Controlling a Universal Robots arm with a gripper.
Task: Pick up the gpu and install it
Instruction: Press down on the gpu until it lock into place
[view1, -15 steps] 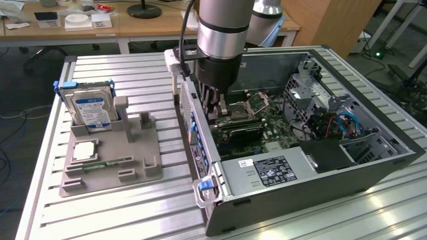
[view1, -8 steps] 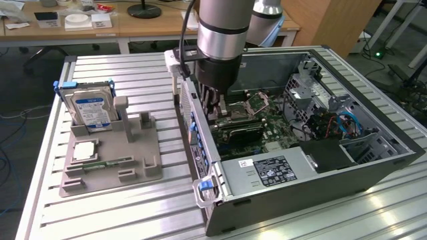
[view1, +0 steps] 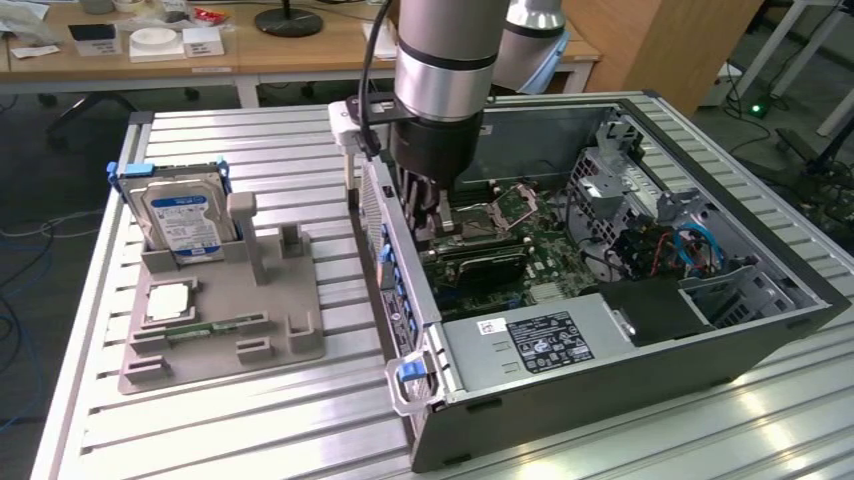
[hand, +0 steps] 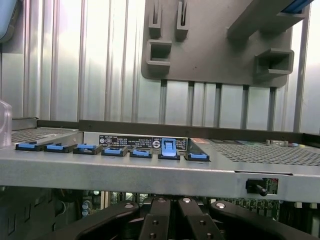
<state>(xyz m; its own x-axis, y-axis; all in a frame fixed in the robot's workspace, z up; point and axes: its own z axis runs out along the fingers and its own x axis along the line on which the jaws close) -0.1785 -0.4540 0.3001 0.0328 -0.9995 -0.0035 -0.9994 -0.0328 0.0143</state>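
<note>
The open computer case (view1: 801, 290) lies on its side on the slatted table (view1: 240, 420), with the labelled power supply (view1: 534, 345) at its near end. Behind the power supply, the gpu (view1: 478, 265) sits as a dark card on the green board inside the case. The gripper (view1: 430, 225) reaches down into the case directly above the card. Its fingers (hand: 160, 220) are drawn fully together; whether they clamp the card cannot be told. Further off, beside the case, a grey holder tray (view1: 254, 320) carries an upright hard drive (view1: 180, 215).
</note>
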